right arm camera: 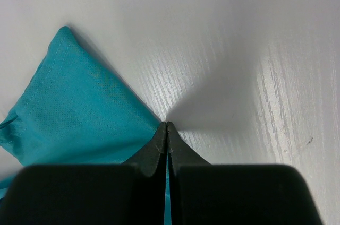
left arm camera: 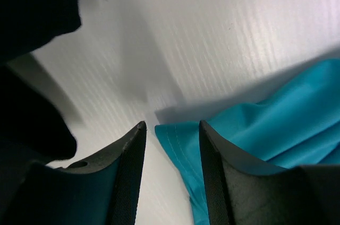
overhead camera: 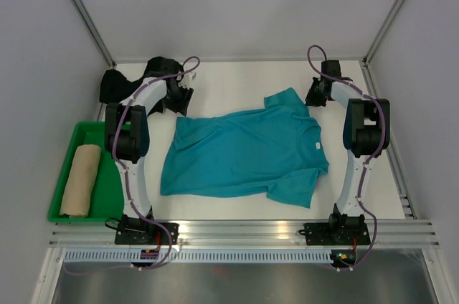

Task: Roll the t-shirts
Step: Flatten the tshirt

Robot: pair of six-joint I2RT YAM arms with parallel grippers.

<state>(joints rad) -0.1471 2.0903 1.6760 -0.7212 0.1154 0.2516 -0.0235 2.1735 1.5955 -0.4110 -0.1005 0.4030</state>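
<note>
A white desk is seen from above, with two robot arms reaching away from its near edge. A teal t-shirt lies spread flat in the middle of the desk. Its hem is toward the left arm and its collar toward the right arm, and one sleeve points to the far side and the other to the near side. A black t-shirt sits crumpled in the far left corner. Along the left edge is a green tray, and in it lies a tan t-shirt rolled into a cylinder. The left tool is low over the desk at the far hem corner of the teal t-shirt, just beside the black heap. In its wrist view the left tool is released. Its two dark fingers stand apart, and the teal corner shows on the desk in the gap between them, not pinched. The right tool is at the far sleeve. In its wrist view the right tool is clenched, fingers pressed together, with the tips meeting right at the edge of the teal sleeve. Whether any cloth is caught between the tips cannot be told.
</note>
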